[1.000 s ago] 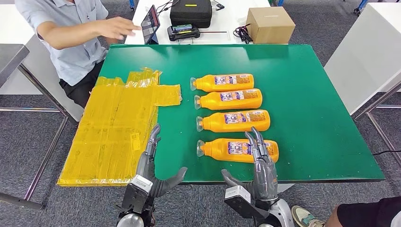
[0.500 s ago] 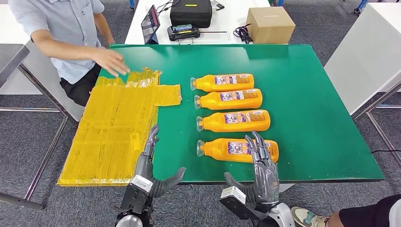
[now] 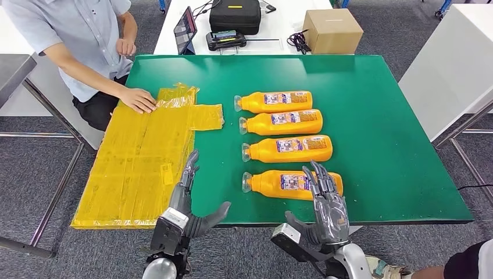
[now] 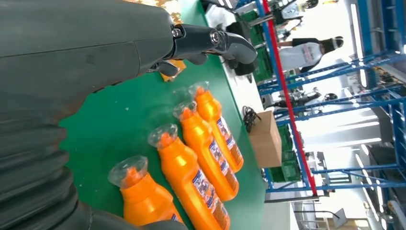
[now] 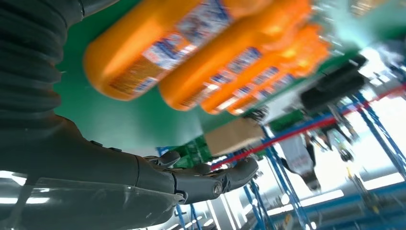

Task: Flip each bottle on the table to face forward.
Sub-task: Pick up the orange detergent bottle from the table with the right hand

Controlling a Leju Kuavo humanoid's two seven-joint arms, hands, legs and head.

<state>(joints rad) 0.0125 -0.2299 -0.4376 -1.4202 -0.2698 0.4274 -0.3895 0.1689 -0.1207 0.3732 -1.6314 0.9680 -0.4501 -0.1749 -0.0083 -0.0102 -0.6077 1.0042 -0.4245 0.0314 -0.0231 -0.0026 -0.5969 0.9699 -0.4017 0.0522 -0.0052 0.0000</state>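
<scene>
The right hand (image 3: pixel 328 203) covers the base end of the nearest orange bottle (image 3: pixel 285 184) in the head view, so contact between fingers and bottle cannot be told. The right wrist view is motion-blurred; the bottle labels (image 5: pixel 184 29) there are unreadable. In the left wrist view the nearest bottle (image 4: pixel 143 196) is cut off at the picture's edge. The person's (image 3: pixel 81 40) head lies outside the head view.
</scene>
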